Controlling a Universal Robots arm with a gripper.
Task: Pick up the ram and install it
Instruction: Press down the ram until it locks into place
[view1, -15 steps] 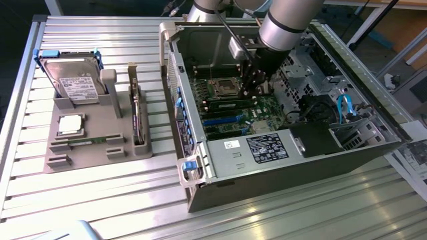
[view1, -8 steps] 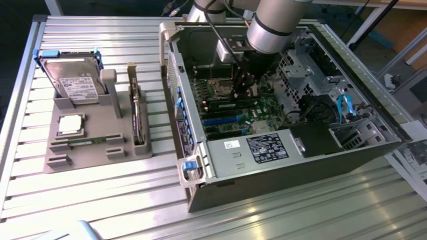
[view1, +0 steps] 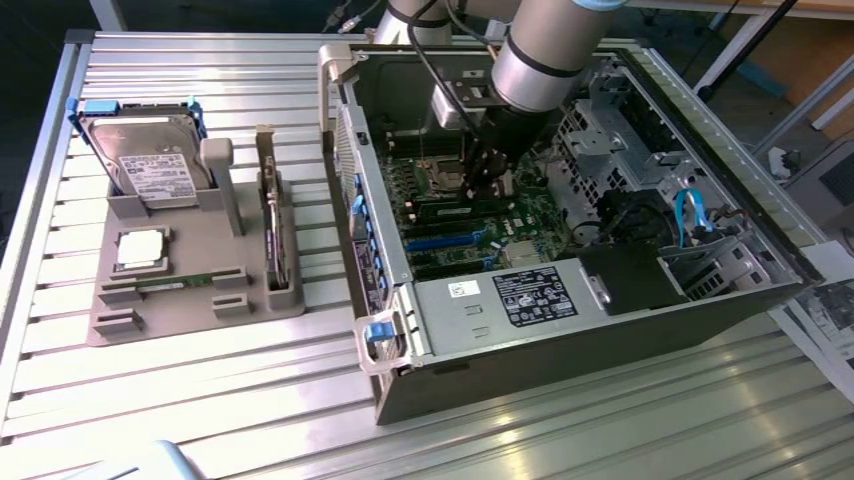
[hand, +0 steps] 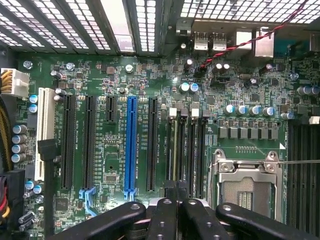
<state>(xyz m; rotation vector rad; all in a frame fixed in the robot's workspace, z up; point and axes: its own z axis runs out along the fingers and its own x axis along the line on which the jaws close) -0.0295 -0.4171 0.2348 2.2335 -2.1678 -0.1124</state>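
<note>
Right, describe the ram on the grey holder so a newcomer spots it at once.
Find the grey holder tray on the slatted table, to the exterior view's left of the computer case. The ram lies flat along the tray's side nearest the camera, beside the square silver processor chip. It is a slim green strip, unlike the taller green card standing on edge alongside.

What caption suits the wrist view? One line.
Shut end effector above memory slots of the motherboard, beside the empty processor socket.
</note>
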